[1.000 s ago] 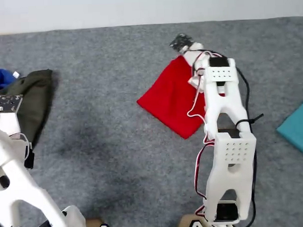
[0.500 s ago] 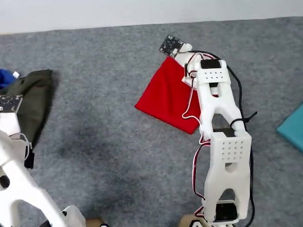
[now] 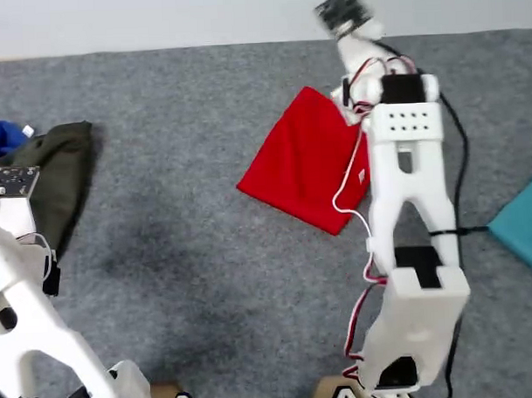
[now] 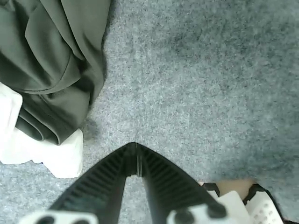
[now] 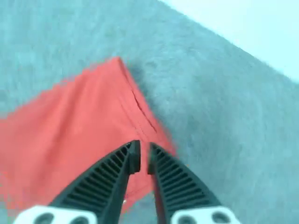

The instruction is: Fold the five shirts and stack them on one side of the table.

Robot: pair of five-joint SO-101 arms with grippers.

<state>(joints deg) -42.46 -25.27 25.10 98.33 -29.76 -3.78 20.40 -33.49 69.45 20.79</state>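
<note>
A folded red shirt (image 3: 304, 163) lies on the grey carpet (image 3: 189, 254) right of centre. My right arm (image 3: 405, 177) stretches over the shirt's right side toward the far edge. In the right wrist view my right gripper (image 5: 141, 151) hangs above the red shirt (image 5: 70, 140) near its far corner, its fingers shut with nothing between them. A dark green shirt (image 3: 60, 171) lies bunched at the left edge. My left gripper (image 4: 136, 151) is shut and empty over bare carpet beside the dark green shirt (image 4: 51, 60).
A blue garment (image 3: 1, 134) pokes out at the far left behind the green one. A teal shirt (image 3: 525, 225) lies at the right edge. A pale wall strip (image 3: 155, 19) borders the carpet's far side. A white piece (image 4: 42, 154) sits by the green shirt.
The red shirt slid slightly left, then stayed put. My right arm lifted off it and swung toward the far edge. The left arm has not moved.
</note>
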